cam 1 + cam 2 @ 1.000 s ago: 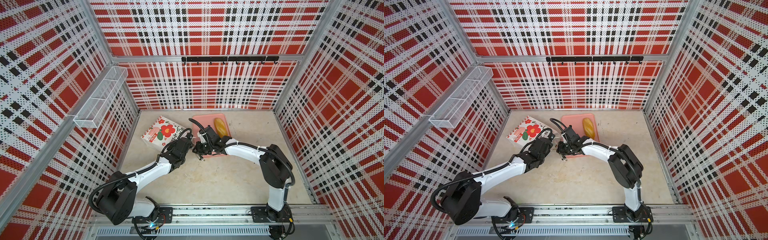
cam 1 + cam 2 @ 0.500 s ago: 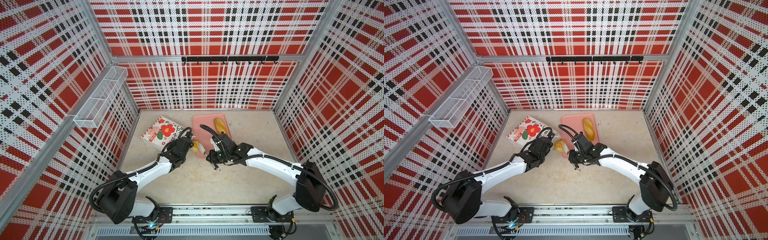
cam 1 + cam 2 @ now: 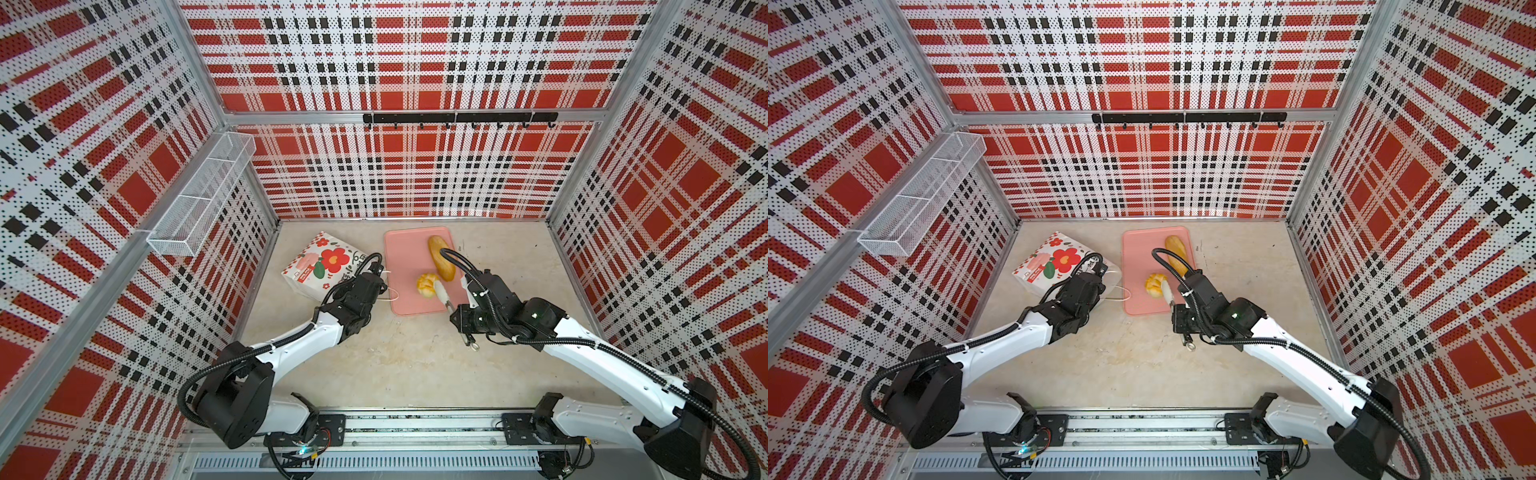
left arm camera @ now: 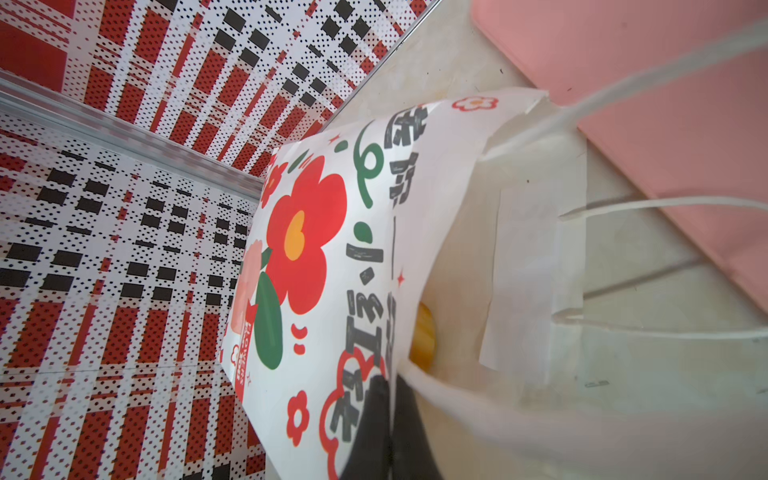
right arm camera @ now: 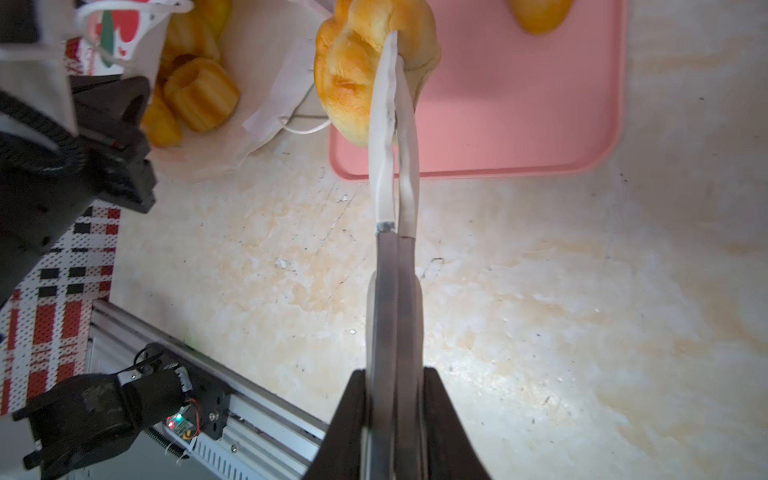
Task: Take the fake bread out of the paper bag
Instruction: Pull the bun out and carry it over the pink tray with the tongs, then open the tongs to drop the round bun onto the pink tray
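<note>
**One bun held over the tray, more bread in the bag**

The paper bag (image 3: 322, 266) lay on its side on the worktop (image 3: 415, 374) near the back left corner. Its flowered broad face was up and its mouth was turned toward the pink tray (image 3: 405, 253) just beside it. The left end effector (image 4: 388, 419) was clamped on the upper edge of the bag's mouth, one finger outside the paper and one inside, and the mouth gaped. The cord handles (image 4: 665, 203) trailed over the worktop toward the tray.

The right end effector (image 5: 395, 415) was closed around a pair of metal tongs (image 5: 384, 291) with white tips. Those tips pinched a knotted bun (image 5: 353, 70) over the near half of the tray; whether the bun touched the tray could not be told. A long loaf (image 3: 441, 257) lay on the tray farther back, apart from the bun. Inside the bag, the right wrist view showed a fluted ring (image 5: 203, 95) among other golden pieces, partly hidden by the paper.
</note>
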Tool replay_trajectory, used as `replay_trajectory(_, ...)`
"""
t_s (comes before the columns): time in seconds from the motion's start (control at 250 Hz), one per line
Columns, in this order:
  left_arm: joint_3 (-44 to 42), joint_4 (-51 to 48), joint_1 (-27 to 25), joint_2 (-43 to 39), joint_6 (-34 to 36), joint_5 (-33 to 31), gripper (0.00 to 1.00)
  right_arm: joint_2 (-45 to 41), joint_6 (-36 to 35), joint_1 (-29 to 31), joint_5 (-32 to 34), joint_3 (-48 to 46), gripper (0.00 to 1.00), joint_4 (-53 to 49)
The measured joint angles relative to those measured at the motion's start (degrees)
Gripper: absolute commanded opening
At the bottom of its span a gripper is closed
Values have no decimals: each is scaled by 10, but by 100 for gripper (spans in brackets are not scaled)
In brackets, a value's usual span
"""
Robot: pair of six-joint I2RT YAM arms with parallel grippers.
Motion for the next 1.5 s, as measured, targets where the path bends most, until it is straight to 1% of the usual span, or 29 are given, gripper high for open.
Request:
replay_trajectory(0.136, 0, -1, 0, -3, 0, -1, 0, 0, -10, -40, 10, -30, 0, -11)
replay_trajectory(0.396, 0, -2, -1, -10, 0, -2, 0, 3, -20, -85, 10, -75, 0, 8)
replay_trajectory(0.828, 0, -4, -1, -11, 0, -3, 0, 54, -27, -94, -6, -78, 0, 56)
replay_trajectory(0.872, 0, -4, -1, -11, 0, -3, 0, 59, -26, -94, -7, -78, 5, 60)
replay_trajectory(0.94, 0, -4, -2, -11, 0, -4, 0, 63, -26, -94, -10, -81, 19, 68)
replay_trajectory(0.972, 0, -4, -2, -11, 0, -4, 0, 64, -26, -94, -10, -82, 24, 70)
replay_trajectory(1.016, 0, -4, -3, -11, 0, -4, 0, 64, -26, -94, -11, -82, 34, 71)
replay_trajectory(1.032, 0, -4, -3, -11, 0, -4, 0, 64, -23, -94, -12, -82, 36, 71)
replay_trajectory(1.108, 0, -4, -4, -11, 0, -4, 0, 64, -28, -95, -11, -82, 40, 71)
replay_trajectory(1.229, 0, -4, -4, -12, 0, -4, 0, 64, -26, -95, -9, -82, 49, 68)
replay_trajectory(1.281, 0, -4, -5, -12, 0, -4, 0, 64, -28, -95, -8, -82, 52, 64)
replay_trajectory(1.501, 0, -5, -5, -12, 0, -4, 0, 47, -30, -97, -9, -81, 52, 43)
